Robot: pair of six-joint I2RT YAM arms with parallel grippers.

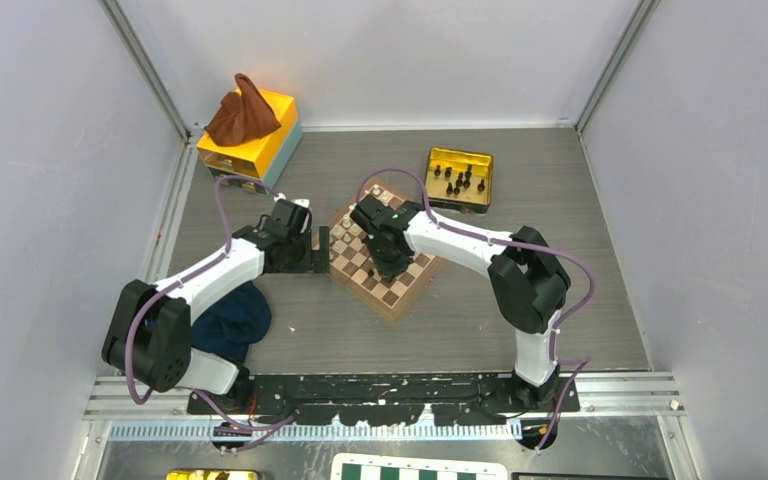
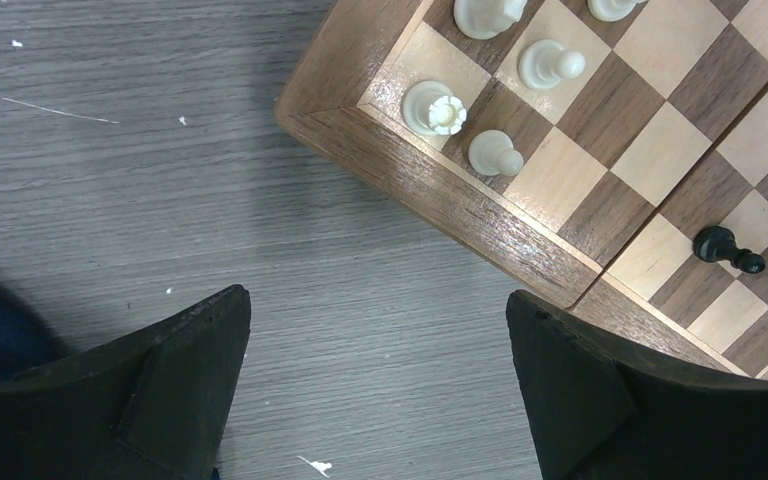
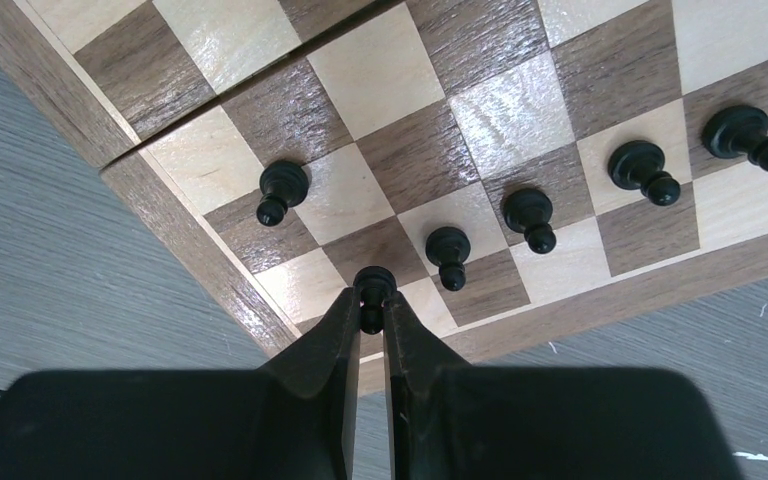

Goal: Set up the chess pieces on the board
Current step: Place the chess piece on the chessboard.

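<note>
On the far left of my overhead feed, a yellow box (image 1: pixel 260 150) with a brown cloth (image 1: pixel 243 112) heaped on it sits at ten o'clock from the board (image 1: pixel 400 300). A blue cloth (image 1: pixel 230 320) lies under the left arm at eight o'clock. My left gripper (image 2: pixel 375 300) hangs over the grey table (image 2: pixel 160 180), jaws spread wide with nothing between them. The board's corner lies at one o'clock from it and carries cream pieces (image 2: pixel 435 108). The board rests mid-table, turned like a diamond. Over its near edge my right gripper (image 3: pixel 372 305) is pinched tight on a black pawn (image 3: pixel 373 283), gripping it by the head above a square next to the rim. I cannot tell whether its base touches the wood. Five other black pieces (image 3: pixel 527 212) stand on the squares beyond, from eleven round to two o'clock. At one o'clock from the board, a gold tray (image 1: pixel 435 165) holds more of them.
</note>
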